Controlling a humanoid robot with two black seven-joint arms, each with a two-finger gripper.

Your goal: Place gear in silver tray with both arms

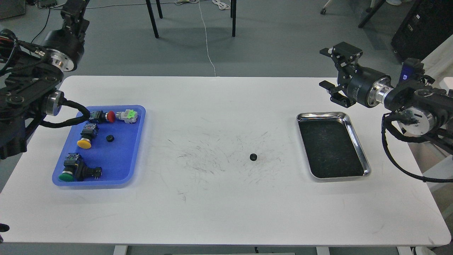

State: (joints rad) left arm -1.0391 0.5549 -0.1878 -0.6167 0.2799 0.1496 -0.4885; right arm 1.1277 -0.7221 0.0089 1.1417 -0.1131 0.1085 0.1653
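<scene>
Black gear (pixel 253 157) on table beside silver tray (pixel 358 141), right end effector (pixel 331 71) spread, left end effector (pixel 75 9) unclear

Bright even light, sharp (soft shadows).

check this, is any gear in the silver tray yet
No, the silver tray holds nothing; one gear lies on the table left of it.

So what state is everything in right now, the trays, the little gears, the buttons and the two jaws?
Silver tray: empty.
Gear on table: loose, between both trays.
Blue tray: holds a second gear and pushbuttons.
Red button, yellow button, green button: lying on their sides.
Right gripper: jaws open, empty, beyond the silver tray.
Left gripper: raised; jaws unclear.
</scene>
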